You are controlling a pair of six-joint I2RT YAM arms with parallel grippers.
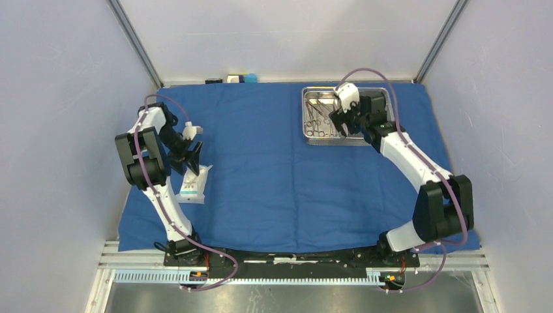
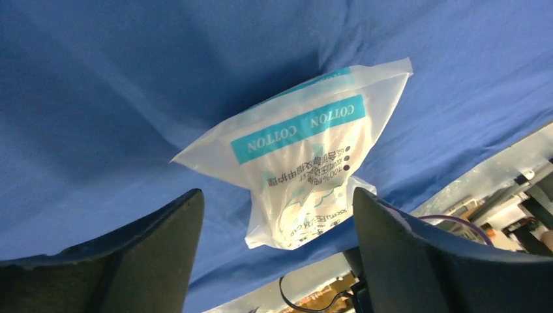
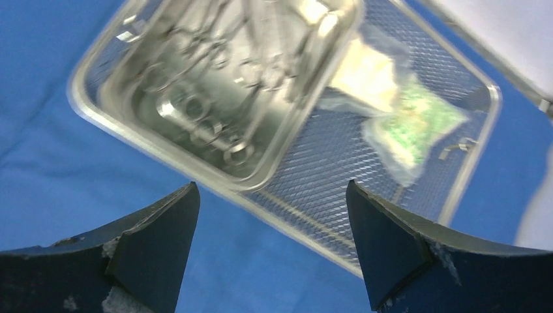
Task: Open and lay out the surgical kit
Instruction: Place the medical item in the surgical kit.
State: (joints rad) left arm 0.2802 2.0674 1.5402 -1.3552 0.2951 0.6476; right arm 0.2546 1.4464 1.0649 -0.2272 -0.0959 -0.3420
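label: packet (image 2: 306, 169) teal band reads COTTON, fine print unreadable | packet flat on blue wrap (image 1: 274, 176), left side | left gripper (image 2: 275, 195) jaws apart, empty, over it | right gripper (image 3: 270, 186) spread, empty, above mesh tray (image 3: 479, 156); instruments (image 3: 215, 124) in inner pan (image 3: 140, 91)

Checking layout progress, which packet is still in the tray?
The green-printed packet, lying on the mesh tray beside the inner pan; the COTTON packet lies out on the blue cloth.
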